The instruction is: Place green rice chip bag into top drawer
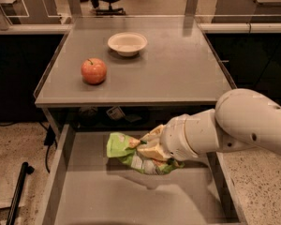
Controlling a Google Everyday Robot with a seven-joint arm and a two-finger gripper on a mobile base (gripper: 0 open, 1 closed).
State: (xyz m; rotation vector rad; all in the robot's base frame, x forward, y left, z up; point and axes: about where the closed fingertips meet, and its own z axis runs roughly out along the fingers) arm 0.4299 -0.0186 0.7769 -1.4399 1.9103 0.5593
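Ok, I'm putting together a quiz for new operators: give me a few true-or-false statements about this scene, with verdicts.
1. The gripper grips the green rice chip bag above the top drawer. True.
2. The apple lies inside the white bowl. False: it sits on the tabletop, apart from the white bowl.
3. The top drawer is shut. False: it is pulled out below the tabletop.
4. The white bowl stands farther back on the tabletop than the apple. True.

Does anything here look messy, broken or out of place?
Nothing spilled or broken. Only the green rice chip bag looks crumpled, gripped in the tool over the open top drawer. The apple and bowl sit upright on the table.
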